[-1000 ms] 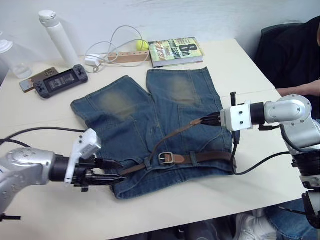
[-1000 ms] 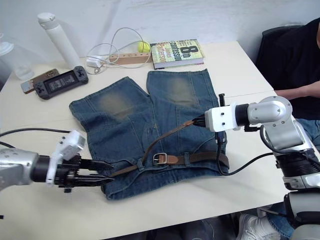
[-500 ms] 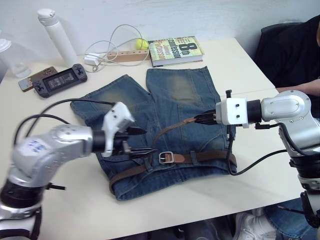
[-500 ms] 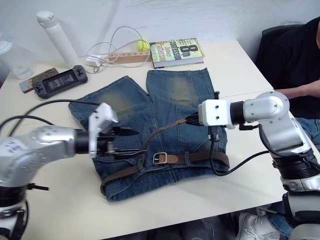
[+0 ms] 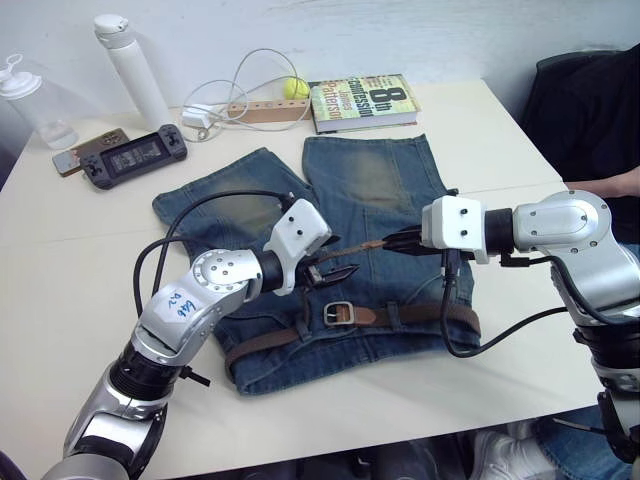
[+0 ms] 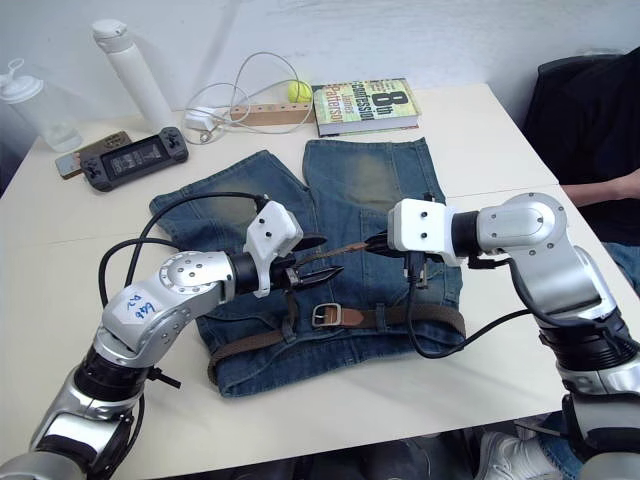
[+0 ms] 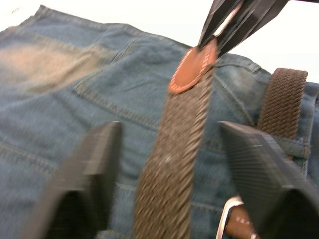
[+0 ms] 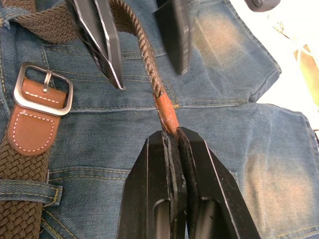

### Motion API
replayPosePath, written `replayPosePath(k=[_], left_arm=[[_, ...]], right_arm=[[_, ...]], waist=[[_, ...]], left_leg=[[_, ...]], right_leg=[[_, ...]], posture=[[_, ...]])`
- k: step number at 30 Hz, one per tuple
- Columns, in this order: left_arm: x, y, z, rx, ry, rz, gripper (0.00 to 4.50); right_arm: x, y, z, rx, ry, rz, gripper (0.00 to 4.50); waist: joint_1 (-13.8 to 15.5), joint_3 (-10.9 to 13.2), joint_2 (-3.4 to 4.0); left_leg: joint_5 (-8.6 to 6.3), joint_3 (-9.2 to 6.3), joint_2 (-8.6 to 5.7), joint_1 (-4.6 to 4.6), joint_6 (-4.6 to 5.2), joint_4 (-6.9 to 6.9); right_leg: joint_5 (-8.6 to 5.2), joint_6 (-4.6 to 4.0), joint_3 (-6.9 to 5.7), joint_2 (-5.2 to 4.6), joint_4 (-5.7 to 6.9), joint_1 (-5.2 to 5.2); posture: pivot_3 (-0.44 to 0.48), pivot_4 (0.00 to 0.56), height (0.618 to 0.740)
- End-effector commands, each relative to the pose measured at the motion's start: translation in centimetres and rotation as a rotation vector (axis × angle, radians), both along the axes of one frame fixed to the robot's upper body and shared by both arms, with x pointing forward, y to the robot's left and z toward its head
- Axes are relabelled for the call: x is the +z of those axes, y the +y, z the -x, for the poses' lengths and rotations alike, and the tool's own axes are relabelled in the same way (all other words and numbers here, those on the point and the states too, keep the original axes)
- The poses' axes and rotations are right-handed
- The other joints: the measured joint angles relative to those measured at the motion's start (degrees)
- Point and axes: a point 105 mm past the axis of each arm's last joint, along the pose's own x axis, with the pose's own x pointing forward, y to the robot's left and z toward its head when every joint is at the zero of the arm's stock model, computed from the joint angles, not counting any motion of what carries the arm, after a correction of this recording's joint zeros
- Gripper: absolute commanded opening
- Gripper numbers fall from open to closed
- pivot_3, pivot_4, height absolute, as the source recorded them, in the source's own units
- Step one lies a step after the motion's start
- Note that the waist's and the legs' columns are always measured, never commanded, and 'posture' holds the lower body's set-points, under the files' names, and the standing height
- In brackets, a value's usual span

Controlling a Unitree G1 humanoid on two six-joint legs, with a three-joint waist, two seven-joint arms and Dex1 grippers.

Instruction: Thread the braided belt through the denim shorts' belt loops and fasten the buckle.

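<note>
Left gripper swings up from the near table edge, fingers now spread astride the braided belt over the denim shorts; at three o'clock, right gripper keeps pinching the tip, handover likely.

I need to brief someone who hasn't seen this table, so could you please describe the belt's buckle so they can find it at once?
Start at the denim shorts spread in the middle of the table. Along their waistband, the edge nearest the robot, runs the braided belt. The buckle lies near the middle of that edge: a small silver rectangular frame with a prong, the only bright metal on the brown strap.
</note>
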Motion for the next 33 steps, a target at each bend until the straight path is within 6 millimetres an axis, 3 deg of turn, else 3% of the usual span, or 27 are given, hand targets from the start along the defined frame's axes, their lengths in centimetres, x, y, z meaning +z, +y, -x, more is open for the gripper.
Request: replayPosePath(k=[1, 4, 6, 9, 15, 17, 22, 26, 29, 33], left_arm=[[0.6, -0.4, -0.2, -0.022, -0.083, -0.005, 1.26], [1.1, -0.1, -0.3, -0.029, -0.093, 0.022, 0.02], [0.9, 0.5, -0.5, -0.018, -0.084, 0.018, 0.02], [0.4, 1.3, -0.7, 0.008, -0.053, 0.024, 0.00], [-0.8, 2.9, -0.8, 0.069, 0.045, 0.056, 0.00], [-1.0, 3.6, -0.9, 0.092, 0.068, 0.068, 0.00], [-1.0, 5.4, -0.5, 0.106, 0.123, 0.101, 0.00], [-1.7, 6.4, 0.5, 0.094, 0.156, 0.070, 0.00], [-2.1, 7.0, 1.4, 0.067, 0.162, 0.037, 0.00], [-2.5, 8.3, 2.6, 0.018, 0.127, -0.062, 0.00]], right_arm=[[1.0, 0.0, 0.4, -0.010, -0.026, -0.033, 0.00], [0.9, -0.3, 0.1, -0.048, -0.017, -0.059, 0.00], [1.0, -0.5, -0.2, -0.078, -0.009, -0.092, 0.00], [1.0, -1.0, -0.2, -0.121, 0.046, -0.140, 1.01], [0.1, -3.5, 1.3, -0.205, 0.184, -0.199, 3.80], [0.0, -4.5, 1.2, -0.261, 0.141, -0.196, 4.47], [-1.3, -6.1, 1.5, -0.372, 0.246, -0.295, 4.47], [-3.2, -6.2, 2.4, -0.356, 0.210, -0.205, 4.47], [-4.1, -5.9, 3.0, -0.347, 0.253, -0.207, 4.47], [-4.4, -3.8, 4.1, -0.279, 0.325, -0.209, 4.47]], waist=[[-0.02, 0.00, 0.00], [0.00, 0.00, 0.00], [-0.04, 0.00, 0.00], [-0.04, 0.00, 0.00], [0.44, 0.00, -0.01], [0.65, 0.00, -0.02], [0.85, 0.00, -0.02], [0.53, 0.01, -0.05], [-0.65, 0.00, -0.04], [-1.61, -0.01, 0.04]], left_leg=[[0.00, 0.00, 0.00, 0.00, 0.00, 0.00], [0.00, 0.00, 0.00, 0.00, 0.00, 0.00], [0.00, 0.00, 0.00, 0.00, 0.00, 0.00], [0.00, 0.01, 0.00, 0.00, 0.00, 0.02], [0.00, -0.01, -0.02, -0.03, 0.02, 0.05], [-0.01, 0.00, -0.03, -0.03, 0.03, 0.07], [-0.01, 0.02, -0.02, -0.01, 0.02, 0.13], [-0.01, 0.02, -0.01, -0.01, 0.02, 0.11], [0.38, -1.34, -0.66, -0.29, 0.16, -0.16], [1.51, -3.99, -2.32, -1.09, 0.22, -0.20]], right_leg=[[0.00, 0.00, 0.00, 0.00, 0.01, 0.00], [0.00, 0.00, 0.00, 0.00, 0.03, -0.02], [0.00, 0.00, 0.00, 0.00, 0.03, -0.02], [0.00, 0.00, 0.01, 0.00, 0.07, -0.02], [0.00, 0.00, -0.01, -0.03, 0.06, -0.02], [0.00, 0.01, 0.00, -0.04, 0.07, -0.01], [0.01, 0.01, 0.02, -0.02, 0.16, -0.02], [0.01, 0.01, 0.02, -0.02, 0.14, -0.01], [-0.09, 0.01, -1.53, -1.19, 0.26, 0.60], [-0.25, 0.21, -3.81, -2.96, 0.37, 0.77]], posture=[[0.000, 0.150, 0.740], [0.000, 0.150, 0.740], [0.000, 0.150, 0.740], [0.000, 0.150, 0.740], [0.000, 0.150, 0.740], [0.000, 0.150, 0.740], [0.000, 0.150, 0.740], [0.000, 0.150, 0.740], [0.000, 0.150, 0.740], [0.000, 0.150, 0.740]])
